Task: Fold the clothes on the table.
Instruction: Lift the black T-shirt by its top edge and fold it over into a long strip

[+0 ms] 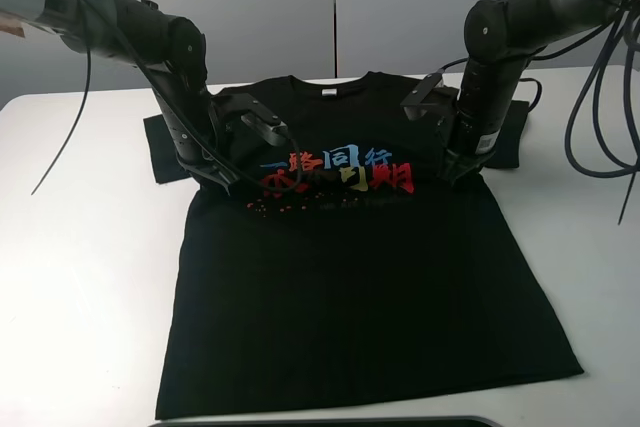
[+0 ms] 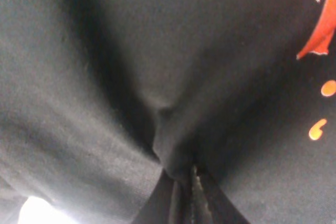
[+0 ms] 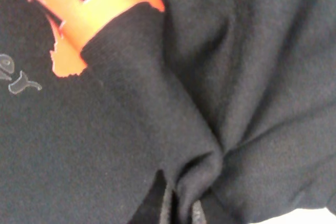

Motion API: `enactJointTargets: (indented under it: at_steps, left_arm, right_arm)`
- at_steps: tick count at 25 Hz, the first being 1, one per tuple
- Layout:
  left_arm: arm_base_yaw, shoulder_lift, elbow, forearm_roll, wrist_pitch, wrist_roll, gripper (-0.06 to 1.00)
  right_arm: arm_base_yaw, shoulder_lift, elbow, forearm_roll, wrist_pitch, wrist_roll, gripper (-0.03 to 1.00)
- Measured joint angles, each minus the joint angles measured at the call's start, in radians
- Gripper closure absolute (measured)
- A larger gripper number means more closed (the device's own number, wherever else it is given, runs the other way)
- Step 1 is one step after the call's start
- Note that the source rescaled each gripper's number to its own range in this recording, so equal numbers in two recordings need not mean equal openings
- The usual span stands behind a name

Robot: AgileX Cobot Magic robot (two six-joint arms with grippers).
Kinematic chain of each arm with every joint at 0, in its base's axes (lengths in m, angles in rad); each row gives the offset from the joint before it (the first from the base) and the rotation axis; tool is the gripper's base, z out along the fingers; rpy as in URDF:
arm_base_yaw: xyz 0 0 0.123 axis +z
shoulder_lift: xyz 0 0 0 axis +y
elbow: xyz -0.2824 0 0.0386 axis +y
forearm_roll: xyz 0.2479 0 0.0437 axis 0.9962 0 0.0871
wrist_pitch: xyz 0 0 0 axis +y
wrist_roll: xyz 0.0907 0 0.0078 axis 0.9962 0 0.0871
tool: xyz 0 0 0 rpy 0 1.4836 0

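The clothes (image 1: 350,287), a black T-shirt with red, blue and yellow characters on the chest, lie face up on the white table (image 1: 80,247), collar at the far side. My left gripper (image 1: 205,175) presses down on the shirt's left edge at chest height, shut on a bunched fold of cloth (image 2: 173,156). On the opposite edge, my right gripper (image 1: 452,172) is likewise shut on a pinch of fabric (image 3: 199,171). The fingertips in both wrist views are mostly buried in black cloth. The fabric between the two grippers is slightly rumpled across the print.
Both sleeves (image 1: 160,147) (image 1: 510,132) lie spread outward behind the arms. Dark cables (image 1: 600,97) hang at the right. A dark strip (image 1: 330,421) shows at the table's near edge. White table surface flanks the shirt on both sides.
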Motion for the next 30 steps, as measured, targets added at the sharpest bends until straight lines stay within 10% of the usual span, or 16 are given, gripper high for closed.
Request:
enactJointTargets:
  at_steps: [18, 30]
  left_arm:
    - [-0.004, -0.311, 0.010, 0.311, -0.363, -0.353, 0.94]
    - [-0.009, -0.469, 0.010, 0.311, -0.325, -0.375, 0.94]
  right_arm:
    - [0.002, -0.332, 0.010, -0.722, -0.340, 0.737, 0.97]
    - [0.006, -0.533, 0.010, -0.665, -0.350, 0.741, 0.97]
